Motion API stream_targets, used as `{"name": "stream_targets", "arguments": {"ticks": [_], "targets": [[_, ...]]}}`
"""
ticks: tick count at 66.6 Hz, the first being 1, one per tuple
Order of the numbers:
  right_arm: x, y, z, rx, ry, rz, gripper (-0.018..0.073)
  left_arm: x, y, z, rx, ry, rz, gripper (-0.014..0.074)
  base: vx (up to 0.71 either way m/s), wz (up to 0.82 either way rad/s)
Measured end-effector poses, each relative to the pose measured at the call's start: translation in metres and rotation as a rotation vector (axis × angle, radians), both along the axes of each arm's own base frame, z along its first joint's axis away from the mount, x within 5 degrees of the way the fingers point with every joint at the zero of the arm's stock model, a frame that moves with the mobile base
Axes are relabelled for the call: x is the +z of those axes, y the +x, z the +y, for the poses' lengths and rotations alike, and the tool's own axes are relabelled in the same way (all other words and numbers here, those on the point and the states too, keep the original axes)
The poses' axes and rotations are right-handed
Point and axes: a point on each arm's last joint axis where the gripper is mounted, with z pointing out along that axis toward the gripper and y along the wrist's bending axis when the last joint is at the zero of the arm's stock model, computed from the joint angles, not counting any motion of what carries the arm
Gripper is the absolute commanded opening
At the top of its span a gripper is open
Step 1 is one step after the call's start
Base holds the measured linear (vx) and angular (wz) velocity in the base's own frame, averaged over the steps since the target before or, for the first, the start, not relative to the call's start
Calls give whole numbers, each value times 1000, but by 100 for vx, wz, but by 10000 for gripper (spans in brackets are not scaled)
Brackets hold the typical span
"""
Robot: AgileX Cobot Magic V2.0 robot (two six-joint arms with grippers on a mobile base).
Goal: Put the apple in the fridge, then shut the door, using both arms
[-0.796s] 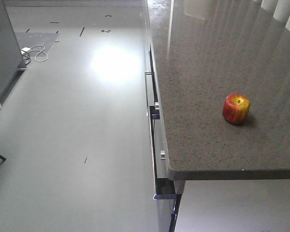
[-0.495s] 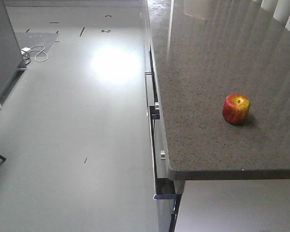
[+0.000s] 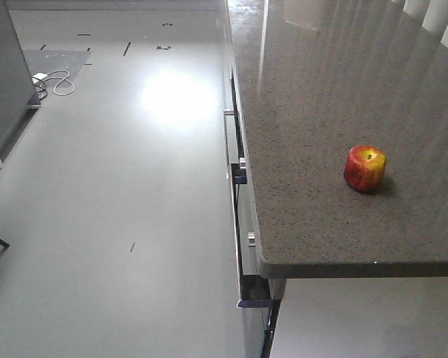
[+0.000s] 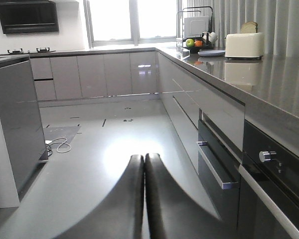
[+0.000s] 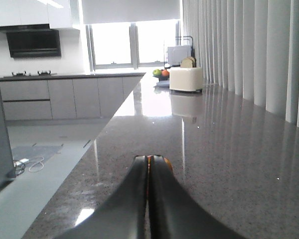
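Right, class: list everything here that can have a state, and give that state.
apple: upright on the counter, untouched.
left gripper: shut, empty.
right gripper: shut, empty, just before the apple.
toaster: bread sticking up from it.
drawers: shut.
cable: loosely coiled on the floor.

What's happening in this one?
Nothing is being handled yet. The apple sits alone on the grey countertop, not far from its edge. Both grippers are shut and empty: the right gripper points along the countertop toward the apple, and the left gripper hangs over the floor beside the drawers.
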Motion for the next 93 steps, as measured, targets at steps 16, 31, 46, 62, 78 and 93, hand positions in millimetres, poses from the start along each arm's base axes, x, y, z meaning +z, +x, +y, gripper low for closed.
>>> {"name": "stream_targets", "arguments": {"ticks": [16,31,46,62,78,93], "targets": [[54,17,0,-9,-33,375,9,0,0,0,0,0,0,-6,0,0],[65,55,3,29,-89,694,125,0,0,0,0,0,0,-6,0,0],[56,96,7,70,-120,873,431,0,0,0,0,0,0,-6,0,0],[49,140,9,86,-125,971,659,0,0,0,0,0,0,-6,0,0],[43,188,11,90,-127,1047,653,0,0,0,0,0,0,-6,0,0],[39,234,11,85,-152,1085,646,0,0,0,0,0,0,-6,0,0]]}}
